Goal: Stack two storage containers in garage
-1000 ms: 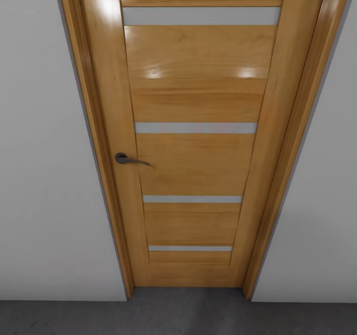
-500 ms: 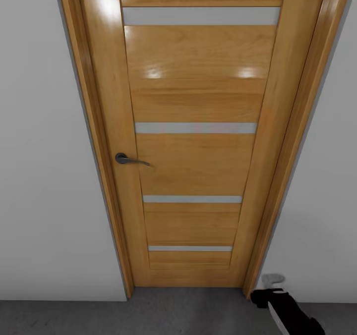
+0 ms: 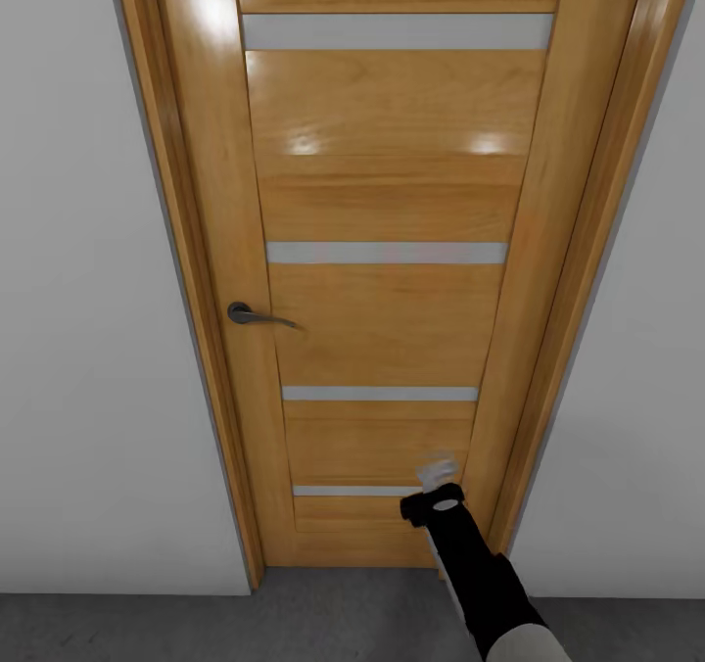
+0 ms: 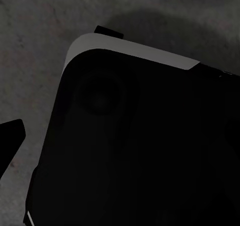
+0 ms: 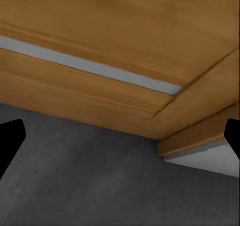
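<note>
The two storage containers are out of view. I face a shut wooden door [image 3: 392, 280] with grey glass strips and a dark lever handle [image 3: 257, 316] on its left side. My right gripper [image 3: 438, 471] is raised in front of the door's lower right panel, on a black forearm. In the right wrist view the right gripper [image 5: 120, 136] is open and empty, its black fingertips [image 5: 10, 138] far apart over the door's bottom and the floor. My left gripper [image 4: 120, 141] points down at the robot's dark base, with one fingertip [image 4: 10, 138] at the picture's edge.
Plain white walls [image 3: 88, 349] flank the door frame [image 3: 578, 329] on both sides. A strip of dark grey mottled concrete floor [image 3: 294, 623] runs along the foot of the door. The robot's own dark base [image 4: 140, 151] lies under the left wrist.
My right arm has come into the head view from the lower right and risen up and leftward, now in front of the door's lower right panel. The door and the view have not shifted.
</note>
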Controlling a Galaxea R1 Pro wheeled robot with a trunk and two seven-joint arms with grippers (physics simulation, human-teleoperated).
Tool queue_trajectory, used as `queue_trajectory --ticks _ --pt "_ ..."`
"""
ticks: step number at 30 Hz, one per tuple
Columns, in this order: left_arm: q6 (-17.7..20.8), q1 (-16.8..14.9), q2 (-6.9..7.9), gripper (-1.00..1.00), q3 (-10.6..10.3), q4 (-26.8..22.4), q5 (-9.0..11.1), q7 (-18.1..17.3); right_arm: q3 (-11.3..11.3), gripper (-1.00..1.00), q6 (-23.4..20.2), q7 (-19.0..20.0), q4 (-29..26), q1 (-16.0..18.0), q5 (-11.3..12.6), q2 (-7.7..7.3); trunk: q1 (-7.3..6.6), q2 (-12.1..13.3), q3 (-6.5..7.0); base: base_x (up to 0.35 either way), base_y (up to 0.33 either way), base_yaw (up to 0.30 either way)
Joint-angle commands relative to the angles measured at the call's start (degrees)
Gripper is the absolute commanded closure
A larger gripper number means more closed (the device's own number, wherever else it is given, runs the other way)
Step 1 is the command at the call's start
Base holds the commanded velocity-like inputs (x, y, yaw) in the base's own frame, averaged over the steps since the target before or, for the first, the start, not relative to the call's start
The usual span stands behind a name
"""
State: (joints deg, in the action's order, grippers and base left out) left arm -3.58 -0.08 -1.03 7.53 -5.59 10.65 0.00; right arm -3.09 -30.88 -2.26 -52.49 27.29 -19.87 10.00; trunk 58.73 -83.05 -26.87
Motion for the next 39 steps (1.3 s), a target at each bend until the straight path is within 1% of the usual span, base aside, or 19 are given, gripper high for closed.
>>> queue_trajectory --ticks 1,3,4,6,7,9,11,14,17,27,30,32,33,34,35,36,37,38,39 --pt "-0.11 -0.01 -0.03 -1.0 0.38 -0.03 0.08 0.0 -1.05 -1.0 -1.05 -0.16 -0.54 0.49 -0.08 0.0 0.0 -0.03 -0.06 0.0 0.0 0.0" --pt "-0.11 -0.01 -0.03 -1.0 0.38 -0.03 0.08 0.0 -4.37 -1.0 -4.71 -0.17 -2.87 1.79 0.12 0.0 0.0 -0.03 -0.06 0.0 0.0 0.0" --pt "-0.09 -0.01 -0.03 -1.0 0.38 -0.03 0.08 0.0 -5.06 -1.0 -5.5 -0.18 -3.66 1.97 0.15 0.0 0.0 -0.03 -0.06 0.0 0.0 0.0" --pt "-0.1 -0.01 -0.03 -1.0 0.38 -0.03 0.08 0.0 -8.1 -1.0 -7.74 -0.24 -6.93 2.39 0.18 0.0 0.0 -0.03 -0.06 0.0 0.0 0.0" --pt "-0.11 -0.01 -0.03 -1.0 0.38 -0.03 0.08 0.0 -8.99 -1.0 -8.16 -0.25 -7.65 2.45 0.18 0.0 0.0 -0.03 -0.06 0.0 0.0 0.0" --pt "-0.11 -0.01 -0.01 -1.0 0.38 -0.07 0.08 0.0 -12.74 -1.0 -8.69 -0.49 -9.56 2.59 0.25 0.0 0.0 -0.03 -0.06 0.0 0.0 0.0" --pt "-0.11 -0.01 0.02 -1.0 0.39 -0.08 0.08 0.0 -14.44 -1.0 -8.48 -0.56 -10.13 2.63 0.28 0.0 0.0 -0.03 -0.06 0.0 0.0 0.0" --pt "-0.11 -0.01 0.05 -1.0 0.38 -0.11 0.08 0.0 -15.84 -1.0 -6.66 -0.66 -10.63 2.67 0.27 0.0 0.0 -0.03 -0.06 0.0 0.0 0.0" --pt "-0.11 -0.01 0.06 -1.0 0.38 -0.08 0.08 0.0 -16.7 -1.0 -4.49 -0.76 -11.03 2.68 0.27 0.0 0.0 -0.03 -0.06 0.0 0.0 0.0" --pt "-0.1 -0.01 0.06 -1.0 0.38 -0.03 0.08 0.0 -17.44 -1.0 -2.92 -0.88 -11.67 2.68 0.27 0.0 0.0 -0.03 -0.06 0.0 0.0 0.0" --pt "-0.11 -0.01 0.06 -1.0 0.38 -0.08 0.08 0.0 -18.76 -1.0 0.19 -0.95 -11.78 2.96 0.29 0.0 0.0 -0.03 -0.06 0.0 0.0 0.0" --pt "-0.11 -0.01 0.03 -1.0 0.38 -0.14 0.05 0.0 -19.56 -1.0 3.68 -0.93 -11.41 3.88 0.4 0.0 0.0 -0.03 -0.06 0.0 0.0 0.0" --pt "-0.11 -0.01 0.01 -1.0 0.38 -0.17 0.03 0.0 -19.95 -1.0 6.11 -0.82 -10.96 5.28 0.87 0.0 0.0 -0.03 -0.06 0.0 0.0 0.0" --pt "-0.11 -0.01 0.0 -1.0 0.38 -0.19 0.02 0.0 -20.13 -1.0 7.16 -0.75 -10.61 6.23 1.31 0.0 0.0 -0.03 -0.06 0.0 0.0 0.0" --pt "-0.11 -0.01 -0.02 -1.0 0.38 -0.25 0.0 0.0 -20.53 -1.0 9.94 -0.58 -8.13 11.2 4.62 0.0 0.0 -0.03 -0.06 0.0 0.0 0.0" --pt "-0.11 -0.01 -0.02 -1.0 0.38 -0.27 0.0 0.0 -20.63 -1.0 10.9 -0.51 -6.33 13.87 7.13 0.0 0.0 -0.03 -0.06 0.0 0.0 0.0" --pt "-0.11 -0.01 0.02 -1.0 0.38 -0.28 -0.01 0.0 -20.77 -1.0 14.04 -0.41 -2.13 18.01 14.25 0.0 0.0 -0.03 -0.06 0.0 0.0 0.0" --pt "-0.11 -0.01 0.03 -1.0 0.38 -0.3 -0.01 -0.02 -20.79 -1.0 15.09 -0.37 -0.93 19.04 16.28 0.0 0.0 -0.03 -0.06 0.0 0.0 0.0" --pt "-0.11 -0.01 0.04 -1.0 0.38 -0.35 -0.01 -0.03 -20.85 -1.0 16.66 -0.29 0.9 20.53 19.25 0.0 0.0 -0.03 -0.06 0.0 0.0 0.0"
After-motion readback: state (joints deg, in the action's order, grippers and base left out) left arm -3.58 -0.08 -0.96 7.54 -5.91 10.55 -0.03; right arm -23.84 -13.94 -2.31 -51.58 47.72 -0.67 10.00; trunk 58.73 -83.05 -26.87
